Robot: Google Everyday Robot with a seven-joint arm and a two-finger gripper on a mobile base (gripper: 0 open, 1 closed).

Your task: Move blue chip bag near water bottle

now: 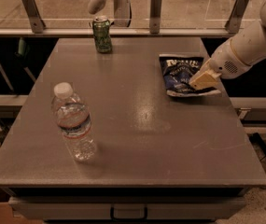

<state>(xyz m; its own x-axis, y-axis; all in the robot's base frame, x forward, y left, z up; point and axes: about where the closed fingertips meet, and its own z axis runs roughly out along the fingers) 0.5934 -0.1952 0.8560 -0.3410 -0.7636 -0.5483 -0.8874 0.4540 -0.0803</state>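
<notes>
The blue chip bag (181,73) lies flat on the right side of the grey table (137,125), its white lettering facing up. My gripper (203,80) comes in from the right on the white arm and rests on the bag's right front edge, touching it. The water bottle (73,122) stands upright at the front left of the table, clear with a white cap and a thin label with a red stripe. The bag and the bottle are far apart, with bare tabletop between them.
A green drink can (102,34) stands at the table's back edge, left of centre. A rail with metal posts (156,10) runs behind the table. The table's right edge is just past the bag.
</notes>
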